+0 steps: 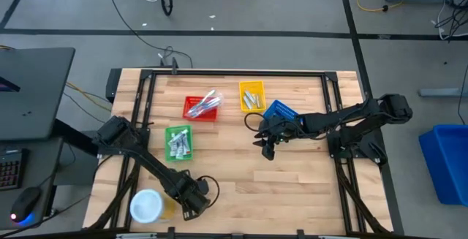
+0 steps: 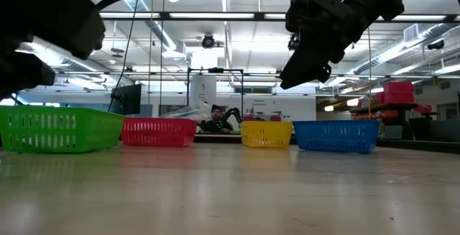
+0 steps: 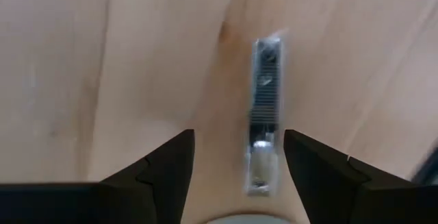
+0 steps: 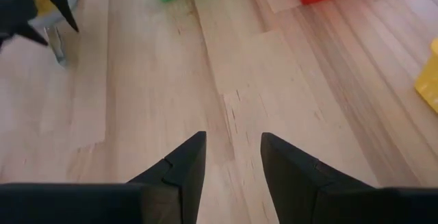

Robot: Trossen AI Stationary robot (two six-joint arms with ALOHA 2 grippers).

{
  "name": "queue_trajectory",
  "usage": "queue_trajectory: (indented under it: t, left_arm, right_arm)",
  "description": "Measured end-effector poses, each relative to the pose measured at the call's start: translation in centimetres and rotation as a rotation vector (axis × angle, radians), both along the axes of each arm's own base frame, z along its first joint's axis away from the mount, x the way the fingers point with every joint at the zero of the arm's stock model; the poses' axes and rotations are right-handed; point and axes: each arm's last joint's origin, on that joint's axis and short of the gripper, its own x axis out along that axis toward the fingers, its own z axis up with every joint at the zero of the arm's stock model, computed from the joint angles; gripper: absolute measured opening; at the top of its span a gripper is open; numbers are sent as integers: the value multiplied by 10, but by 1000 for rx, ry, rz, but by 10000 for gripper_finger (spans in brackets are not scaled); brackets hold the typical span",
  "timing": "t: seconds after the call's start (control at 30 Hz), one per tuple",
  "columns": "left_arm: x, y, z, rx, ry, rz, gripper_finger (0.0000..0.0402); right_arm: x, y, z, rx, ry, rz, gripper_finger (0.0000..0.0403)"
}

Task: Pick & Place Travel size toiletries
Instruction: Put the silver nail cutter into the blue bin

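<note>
In the left wrist view a slim silver, clear-wrapped toiletry item (image 3: 264, 107) lies flat on the wood. My left gripper (image 3: 236, 142) is open, one finger on either side of the item's nearer end, apart from it. From above, this gripper (image 1: 196, 199) is low near the table's near edge, beside the white-lidded jar (image 1: 146, 205). My right gripper (image 1: 267, 150) is open and hovers over bare wood at mid-table (image 4: 233, 142), well above it (image 2: 316, 52). More toiletries lie in the green basket (image 1: 178, 142), red basket (image 1: 202, 107) and yellow basket (image 1: 251, 95).
The blue basket (image 1: 280, 111) sits under the right arm's forearm. The four baskets stand in a loose row across the table's far half. Bare wood stretches between the two grippers and toward the near right corner. A person sits far behind the table (image 2: 215, 118).
</note>
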Motion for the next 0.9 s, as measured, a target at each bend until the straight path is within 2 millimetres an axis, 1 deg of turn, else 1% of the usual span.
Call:
queue_trajectory:
  t: [0.17, 0.27, 0.37, 0.5, 0.6, 0.7, 0.83, 0.9]
  left_arm:
    - [-3, 1, -8, 42, -2, -35, 236]
    - [-4, 2, -9, 45, 2, -34, 223]
    - [-3, 3, -9, 47, 2, -27, 189]
    - [0, 8, -10, 53, 2, 0, 128]
    - [3, 12, -10, 54, 0, -5, 87]
    - [8, 17, -9, 45, -7, -2, 61]
    - [21, 26, -4, 74, -73, 0, 61]
    - [28, 34, 4, 109, -103, -7, 62]
  right_arm:
    - [0, 0, 0, -18, 2, 16, 147]
    - [0, 0, 0, -18, 2, 16, 148]
    - [0, 0, 0, -18, 3, 16, 148]
    - [-2, 0, -2, -21, 26, 19, 145]
    - [-9, 0, 0, -30, 75, 37, 144]
    - [-22, -1, 3, -31, 149, 34, 144]
    - [-41, -3, 12, -32, 215, 30, 142]
    - [-51, -4, 19, -44, 230, 43, 142]
